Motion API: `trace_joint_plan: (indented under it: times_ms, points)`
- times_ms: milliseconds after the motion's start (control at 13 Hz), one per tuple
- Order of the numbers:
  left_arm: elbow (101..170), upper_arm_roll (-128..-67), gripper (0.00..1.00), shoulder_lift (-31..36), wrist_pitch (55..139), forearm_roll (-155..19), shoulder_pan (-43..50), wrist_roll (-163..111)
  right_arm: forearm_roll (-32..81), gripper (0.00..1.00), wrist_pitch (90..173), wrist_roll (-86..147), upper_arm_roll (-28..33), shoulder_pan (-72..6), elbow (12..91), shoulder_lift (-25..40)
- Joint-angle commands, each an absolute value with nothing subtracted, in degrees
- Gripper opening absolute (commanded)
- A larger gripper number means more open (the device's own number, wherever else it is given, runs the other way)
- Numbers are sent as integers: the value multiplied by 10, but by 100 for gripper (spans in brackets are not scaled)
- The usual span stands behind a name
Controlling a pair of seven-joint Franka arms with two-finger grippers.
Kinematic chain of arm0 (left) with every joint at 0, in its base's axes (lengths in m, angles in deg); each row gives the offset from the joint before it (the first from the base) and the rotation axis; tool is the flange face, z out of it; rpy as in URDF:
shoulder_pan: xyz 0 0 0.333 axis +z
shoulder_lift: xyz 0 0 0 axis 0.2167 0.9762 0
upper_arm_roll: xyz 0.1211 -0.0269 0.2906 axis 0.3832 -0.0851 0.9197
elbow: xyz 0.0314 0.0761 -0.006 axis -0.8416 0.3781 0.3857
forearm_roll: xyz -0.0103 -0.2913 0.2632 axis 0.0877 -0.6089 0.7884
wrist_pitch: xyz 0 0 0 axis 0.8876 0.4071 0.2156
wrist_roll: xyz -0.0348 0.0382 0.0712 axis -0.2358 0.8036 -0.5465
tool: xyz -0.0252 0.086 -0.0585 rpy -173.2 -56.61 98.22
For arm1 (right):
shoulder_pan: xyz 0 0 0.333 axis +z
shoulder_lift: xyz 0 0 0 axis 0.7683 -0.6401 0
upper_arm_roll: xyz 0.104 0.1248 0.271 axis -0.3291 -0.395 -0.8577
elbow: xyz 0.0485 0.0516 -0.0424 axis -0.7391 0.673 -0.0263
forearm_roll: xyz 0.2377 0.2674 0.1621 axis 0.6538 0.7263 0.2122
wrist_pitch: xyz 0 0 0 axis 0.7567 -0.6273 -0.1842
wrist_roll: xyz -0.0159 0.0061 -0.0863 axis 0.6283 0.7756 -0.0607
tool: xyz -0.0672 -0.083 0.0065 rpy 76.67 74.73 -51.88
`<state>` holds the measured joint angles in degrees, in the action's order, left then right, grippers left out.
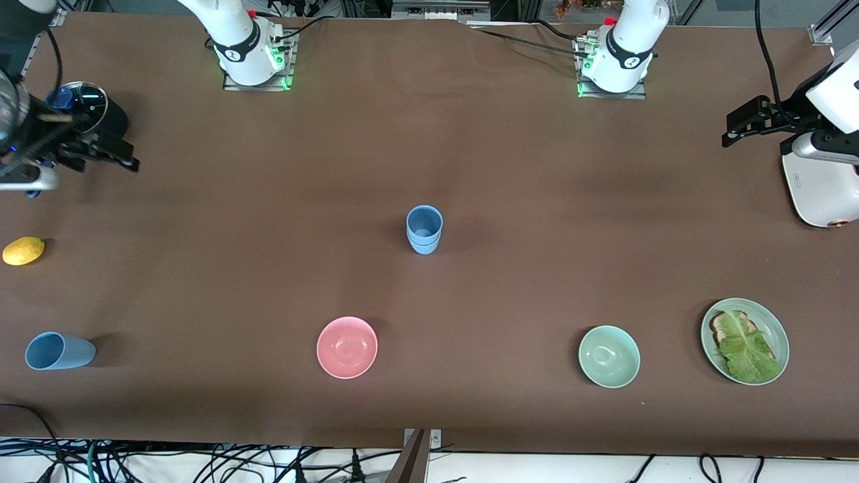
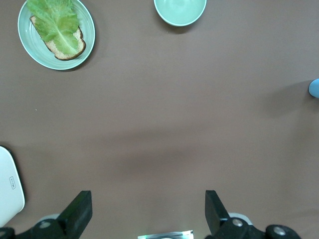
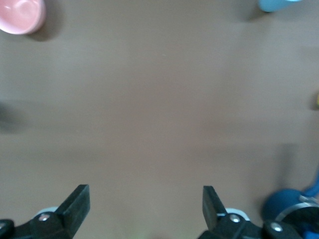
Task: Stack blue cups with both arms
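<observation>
The brown table (image 1: 268, 221) fills the frame. The right gripper (image 1: 111, 154) hangs at the upper left edge and the left gripper (image 1: 741, 124) at the upper right, each with jaws wide and empty. Two smooth light-blue plastic cups (image 1: 424, 229), apparently nested, stand upright at centre. A third light-blue cup (image 1: 59, 351) stands upright at lower left.

Lemon (image 1: 23, 251), pink bowl (image 1: 347, 347), green bowl (image 1: 609, 356), toast plate (image 1: 778, 329).

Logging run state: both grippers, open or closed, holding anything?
Left gripper: open, empty, over bare table.
Right gripper: open, empty, over bare table.
</observation>
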<state>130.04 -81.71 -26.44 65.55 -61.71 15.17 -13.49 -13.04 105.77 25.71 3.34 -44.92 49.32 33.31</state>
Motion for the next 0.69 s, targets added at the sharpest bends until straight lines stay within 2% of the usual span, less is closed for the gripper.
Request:
trace_joint_plan:
  times_ms: [0, 232, 618]
  points:
    - [1295, -817, 100, -264, 649, -626, 155, -123, -148, 100, 1048, 256, 25, -456, 506, 348]
    - [1295, -817, 100, -263, 649, -626, 155, -123, -94, 100, 1098, 260, 25, -469, 505, 324]
    - [1294, -817, 100, -263, 649, -625, 155, -123, -105, 100, 1093, 261, -10, -505, 501, 326]
